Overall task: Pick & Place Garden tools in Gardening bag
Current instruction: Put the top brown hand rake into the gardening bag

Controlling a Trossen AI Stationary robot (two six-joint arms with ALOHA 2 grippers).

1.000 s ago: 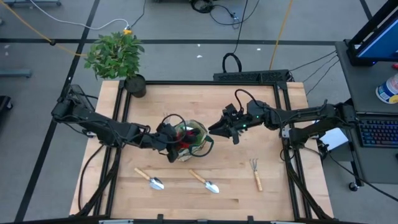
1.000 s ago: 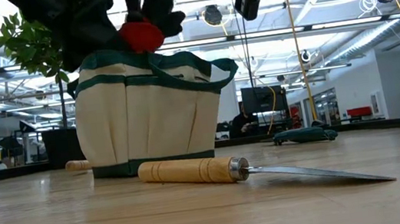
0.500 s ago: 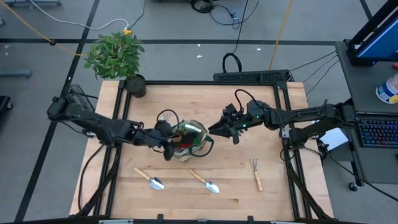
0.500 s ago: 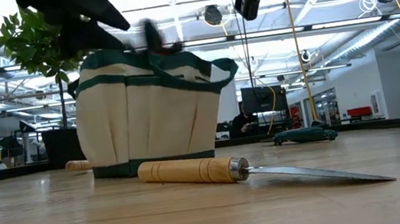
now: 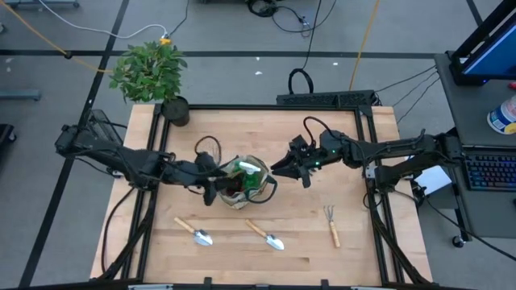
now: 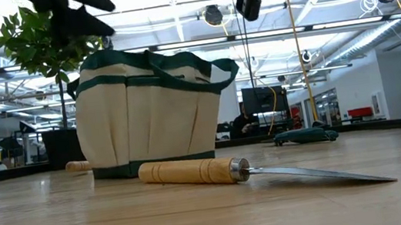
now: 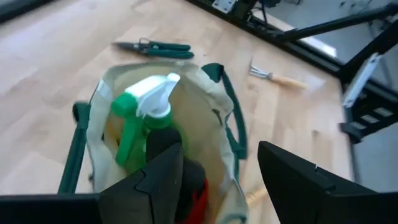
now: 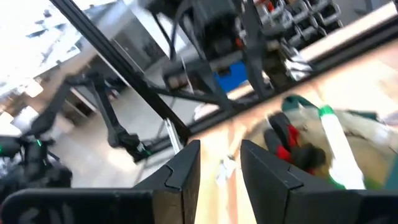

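Garden tools left on the table: two trowels [image 5: 197, 233] [image 5: 267, 235] and a fork rake [image 5: 331, 226], lying toward the front edge, handles angled. The bag [image 5: 242, 182] sits mid-table holding the spray bottle [image 7: 138, 118] and gloves [image 7: 186, 180]. The left gripper [image 5: 208, 179], fingers apart and empty, hovers at the bag's left rim, nearer the trowels. The right gripper [image 5: 284, 166] hovers beside the bag, fingers slightly apart, empty.

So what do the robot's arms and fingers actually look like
Both arms are dark, slim and jointed, with black cables looping along them. The left gripper has broad, flat, matte black fingers. The right gripper has the same dark wedge-shaped fingers; a small green light glows near its wrist.
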